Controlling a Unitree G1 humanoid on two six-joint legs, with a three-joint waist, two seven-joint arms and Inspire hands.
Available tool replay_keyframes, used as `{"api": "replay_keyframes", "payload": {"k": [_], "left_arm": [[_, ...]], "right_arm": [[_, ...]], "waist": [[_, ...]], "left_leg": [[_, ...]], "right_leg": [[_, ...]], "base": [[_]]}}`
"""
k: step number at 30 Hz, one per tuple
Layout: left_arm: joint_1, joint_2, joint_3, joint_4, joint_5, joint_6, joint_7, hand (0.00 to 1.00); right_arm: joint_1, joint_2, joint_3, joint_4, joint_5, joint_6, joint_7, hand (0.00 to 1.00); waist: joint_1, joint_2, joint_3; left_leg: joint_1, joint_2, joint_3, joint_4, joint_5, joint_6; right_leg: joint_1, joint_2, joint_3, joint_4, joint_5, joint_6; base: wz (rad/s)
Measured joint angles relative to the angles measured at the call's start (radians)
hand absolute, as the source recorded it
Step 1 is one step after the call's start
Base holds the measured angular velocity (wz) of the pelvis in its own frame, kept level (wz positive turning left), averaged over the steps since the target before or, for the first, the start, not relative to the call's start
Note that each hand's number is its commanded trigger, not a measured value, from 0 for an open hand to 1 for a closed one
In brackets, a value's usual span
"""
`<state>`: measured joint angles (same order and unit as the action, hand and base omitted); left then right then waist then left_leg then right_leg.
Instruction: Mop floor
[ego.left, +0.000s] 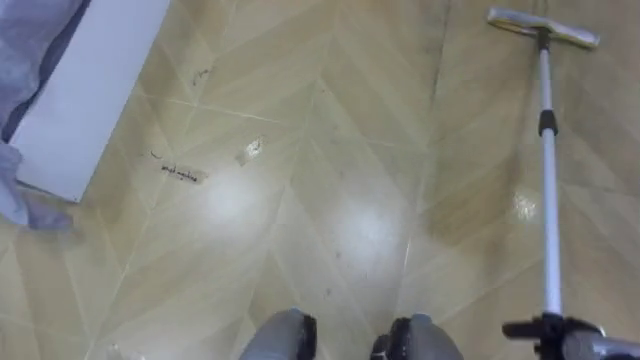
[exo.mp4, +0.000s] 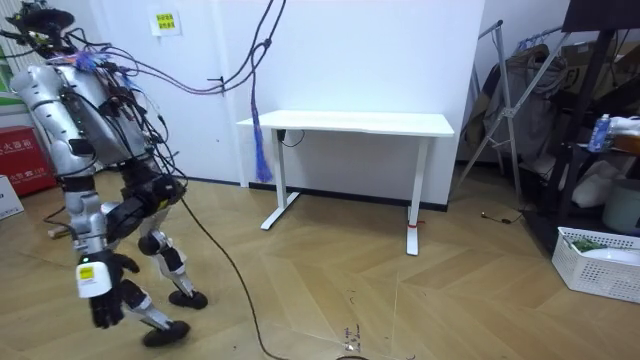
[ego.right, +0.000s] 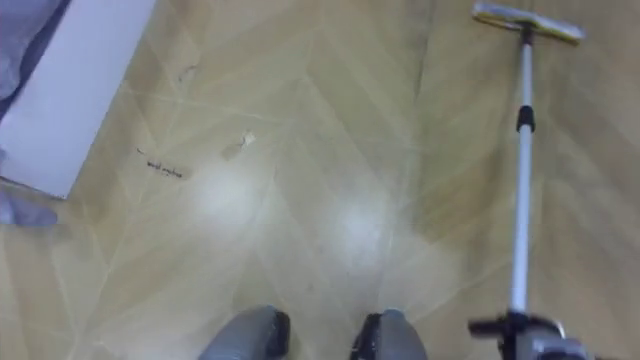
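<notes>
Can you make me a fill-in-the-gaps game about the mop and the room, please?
1. The mop lies on the robot's ____ side.
2. The desk in the room view is coloured ____.
3. The basket at the room view's right stands on the ____.

Missing words: right; white; floor.

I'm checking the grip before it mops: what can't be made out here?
Right hand at the mop pole's end: cut off by the left eye view's bottom edge; grip unclear.
Floor marks: too small to identify.
White board: cut off by the top edge, grey cloth over its left side.
</notes>
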<state>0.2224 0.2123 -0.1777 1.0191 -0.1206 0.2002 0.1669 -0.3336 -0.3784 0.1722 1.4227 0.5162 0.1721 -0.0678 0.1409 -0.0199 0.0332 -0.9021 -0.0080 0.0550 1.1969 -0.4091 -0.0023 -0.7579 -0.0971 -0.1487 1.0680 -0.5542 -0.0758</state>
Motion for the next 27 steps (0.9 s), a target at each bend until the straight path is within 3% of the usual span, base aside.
{"api": "replay_keyframes", "payload": {"k": [1, 2, 3, 4, 5, 6, 7, 8, 9, 10, 12, 14, 15, 16, 17, 18, 19, 20, 21, 22, 23, 24, 25, 26, 27], "left_arm": [[0.01, -0.001, 0.0, -0.011, 0.006, 0.002, -0.02, 0.0], [0.017, -0.006, 0.004, -0.01, 0.02, 0.002, -0.045, 0.0], [0.021, -0.011, 0.013, -0.006, 0.036, 0.003, -0.055, 0.0], [0.02, -0.021, 0.022, 0.003, 0.055, 0.003, -0.073, 0.0], [0.014, -0.032, 0.031, 0.009, 0.079, 0.001, -0.087, 0.0], [0.006, -0.038, 0.039, 0.015, 0.092, -0.004, -0.091, 0.0], [-0.006, -0.043, 0.039, 0.027, 0.094, -0.01, -0.095, 0.0], [-0.01, -0.044, 0.039, 0.021, 0.093, -0.021, -0.095, 0.0], [-0.017, -0.044, 0.039, 0.02, 0.093, -0.03, -0.094, 0.0], [-0.041, -0.044, 0.041, 0.024, 0.094, -0.041, -0.085, 0.0], [-0.069, -0.046, 0.041, 0.025, 0.09, -0.058, -0.066, 0.0], [-0.077, -0.05, 0.048, 0.025, 0.092, -0.056, -0.047, 0.0], [-0.075, -0.05, 0.049, 0.026, 0.092, -0.053, -0.042, 0.0], [-0.075, -0.05, 0.049, 0.033, 0.089, -0.048, -0.038, 0.0], [-0.075, -0.053, 0.046, 0.036, 0.088, -0.04, -0.032, 0.0], [-0.075, -0.053, 0.045, 0.036, 0.086, -0.036, -0.029, 0.0], [-0.074, -0.051, 0.043, 0.037, 0.069, -0.033, -0.022, 0.0], [-0.073, -0.042, 0.032, 0.043, 0.043, -0.027, -0.018, 0.0], [-0.073, -0.036, 0.026, 0.043, 0.03, -0.019, -0.016, 0.0], [-0.069, -0.025, 0.005, 0.041, 0.005, -0.011, -0.005, 0.0], [-0.061, -0.018, -0.006, 0.036, -0.007, -0.008, 0.005, 0.0], [-0.056, -0.014, -0.011, 0.026, -0.007, -0.003, 0.007, 0.0], [-0.036, -0.004, -0.031, 0.01, -0.007, 0.002, 0.01, 0.0], [-0.025, -0.002, -0.036, 0.018, -0.003, 0.005, 0.008, 0.0], [-0.023, -0.002, -0.033, 0.02, 0.003, 0.01, 0.002, 0.0]], "right_arm": [[0.045, 0.01, 0.0, -0.002, 0.042, -0.003, 0.008, 1.0], [0.101, 0.016, 0.0, 0.003, 0.075, -0.009, 0.019, 1.0], [0.133, 0.018, 0.002, 0.009, 0.08, -0.01, 0.023, 1.0], [0.206, 0.018, 0.001, 0.03, 0.082, -0.01, 0.033, 1.0], [0.28, 0.018, 0.004, 0.048, 0.071, -0.008, 0.034, 1.0], [0.309, 0.022, 0.007, 0.058, 0.06, -0.007, 0.03, 1.0], [0.358, 0.033, 0.02, 0.063, 0.035, -0.003, 0.022, 1.0], [0.388, 0.046, 0.033, 0.061, 0.023, -0.003, 0.014, 1.0], [0.396, 0.051, 0.036, 0.061, 0.019, -0.002, 0.011, 1.0], [0.399, 0.063, 0.041, 0.059, 0.001, -0.001, 0.003, 1.0], [0.382, 0.084, 0.042, 0.052, -0.041, 0.003, -0.017, 1.0], [0.349, 0.118, 0.043, 0.052, -0.091, 0.011, -0.046, 1.0], [0.338, 0.126, 0.043, 0.049, -0.101, 0.021, -0.048, 1.0], [0.311, 0.134, 0.04, 0.041, -0.118, 0.048, -0.051, 1.0], [0.29, 0.134, 0.032, 0.031, -0.129, 0.077, -0.062, 1.0], [0.274, 0.132, 0.023, 0.033, -0.133, 0.09, -0.07, 1.0], [0.233, 0.122, -0.01, 0.039, -0.144, 0.116, -0.077, 1.0], [0.174, 0.105, -0.04, 0.041, -0.156, 0.134, -0.082, 1.0], [0.14, 0.093, -0.042, 0.041, -0.157, 0.135, -0.081, 1.0], [0.067, 0.067, -0.042, 0.04, -0.156, 0.13, -0.08, 1.0], [0.003, 0.044, -0.038, 0.026, -0.141, 0.103, -0.075, 1.0], [-0.011, 0.03, -0.035, 0.016, -0.127, 0.086, -0.069, 1.0], [-0.053, 0.017, -0.028, 0.0, -0.102, 0.049, -0.051, 1.0], [-0.092, 0.013, -0.027, -0.009, -0.076, 0.034, -0.029, 1.0], [-0.1, 0.014, -0.032, -0.011, -0.059, 0.025, -0.017, 1.0]], "waist": [[0.002, 0.002, -0.0016], [0.002, 0.014, -0.0026], [0.002, 0.017, -0.0052], [-0.007, 0.027, -0.0178], [-0.011, 0.036, -0.0194], [-0.01, 0.037, -0.0194], [-0.016, 0.038, -0.0216], [-0.029, 0.047, -0.0268], [-0.036, 0.051, -0.0287], [-0.044, 0.06, -0.0259], [-0.059, 0.082, -0.0219], [-0.067, 0.094, -0.019], [-0.074, 0.09, -0.0172], [-0.084, 0.091, -0.0143], [-0.083, 0.092, -0.0162], [-0.083, 0.091, -0.0166], [-0.079, 0.088, -0.0161], [-0.067, 0.078, -0.0101], [-0.059, 0.072, -0.0078], [-0.047, 0.059, -0.0029], [-0.028, 0.051, 0.0004], [-0.023, 0.046, 0.0013], [0.002, 0.021, 0.0024], [0.006, 0.002, 0.0038], [0.006, 0.002, 0.0032]], "left_leg": [[-0.016, -0.002, 0.02, -0.135, 0.012, 0.001], [-0.023, -0.01, 0.027, -0.252, 0.063, 0.026], [-0.018, -0.014, 0.03, -0.278, 0.092, 0.042], [0.016, -0.02, 0.051, -0.297, 0.097, 0.085], [0.051, -0.022, 0.083, -0.301, 0.072, 0.131], [0.068, -0.024, 0.098, -0.3, 0.06, 0.146], [0.102, -0.026, 0.122, -0.299, 0.032, 0.158], [0.128, -0.028, 0.122, -0.302, 0.007, 0.16], [0.138, -0.029, 0.116, -0.305, -0.003, 0.159], [0.156, -0.041, 0.08, -0.315, -0.013, 0.15], [0.194, -0.045, 0.033, -0.345, -0.021, 0.136], [0.256, -0.056, -0.034, -0.392, -0.029, 0.117], [0.268, -0.062, -0.05, -0.401, -0.033, 0.111], [0.286, -0.081, -0.1, -0.402, -0.042, 0.096], [0.301, -0.092, -0.131, -0.398, -0.053, 0.081], [0.306, -0.094, -0.135, -0.391, -0.057, 0.075], [0.304, -0.095, -0.132, -0.353, -0.064, 0.062], [0.29, -0.09, -0.119, -0.29, -0.069, 0.051], [0.276, -0.083, -0.105, -0.249, -0.067, 0.046], [0.232, -0.063, -0.073, -0.143, -0.046, 0.012], [0.177, -0.034, -0.049, -0.031, -0.002, -0.022], [0.15, -0.023, -0.043, 0.024, 0.032, -0.029], [0.095, -0.013, -0.031, 0.116, 0.11, -0.032], [0.052, -0.005, -0.031, 0.151, 0.115, -0.021], [0.033, -0.001, -0.027, 0.139, 0.102, -0.006]], "right_leg": [[0.04, 0.013, 0.005, -0.035, -0.01, 0.006], [0.085, 0.022, 0.007, -0.07, -0.021, 0.017], [0.106, 0.02, 0.011, -0.086, -0.028, 0.028], [0.144, 0.012, 0.023, -0.109, -0.038, 0.046], [0.156, 0.008, 0.063, -0.096, -0.038, 0.059], [0.149, 0.004, 0.082, -0.063, -0.026, 0.073], [0.121, -0.007, 0.105, 0.022, 0.025, 0.104], [0.084, -0.003, 0.123, 0.101, 0.091, 0.11], [0.06, -0.001, 0.124, 0.126, 0.107, 0.11], [0.002, 0.006, 0.126, 0.155, 0.11, 0.108], [-0.062, 0.026, 0.107, 0.089, 0.111, 0.105], [-0.074, 0.056, 0.103, -0.15, 0.139, 0.081], [-0.065, 0.06, 0.105, -0.204, 0.156, 0.079], [-0.046, 0.067, 0.107, -0.28, 0.198, 0.073], [-0.026, 0.057, 0.089, -0.284, 0.224, 0.052], [-0.018, 0.043, 0.071, -0.278, 0.227, 0.048], [-0.005, 0.006, 0.022, -0.251, 0.23, 0.042], [-0.003, -0.013, -0.001, -0.205, 0.201, 0.02], [-0.004, -0.017, -0.007, -0.18, 0.18, 0.016], [-0.01, -0.02, -0.014, -0.133, 0.137, 0.007], [-0.013, -0.015, -0.02, -0.095, 0.104, 0.006], [-0.013, -0.01, -0.02, -0.08, 0.089, 0.004], [-0.011, -0.007, -0.023, -0.052, 0.061, -0.01], [0.001, -0.003, -0.022, -0.035, 0.038, -0.025], [0.013, 0.003, -0.022, -0.034, 0.028, -0.028]], "base": [[0.53], [0.44], [0.37], [0.28], [0.15], [-0.24], [-0.63], [-0.7], [-0.89], [-0.98], [-1.06], [-0.97], [-0.59], [-0.24], [-0.05], [0.3], [0.47], [0.49], [0.42], [0.4], [0.35], [0.25], [0.27], [0.37], [0.69]]}}
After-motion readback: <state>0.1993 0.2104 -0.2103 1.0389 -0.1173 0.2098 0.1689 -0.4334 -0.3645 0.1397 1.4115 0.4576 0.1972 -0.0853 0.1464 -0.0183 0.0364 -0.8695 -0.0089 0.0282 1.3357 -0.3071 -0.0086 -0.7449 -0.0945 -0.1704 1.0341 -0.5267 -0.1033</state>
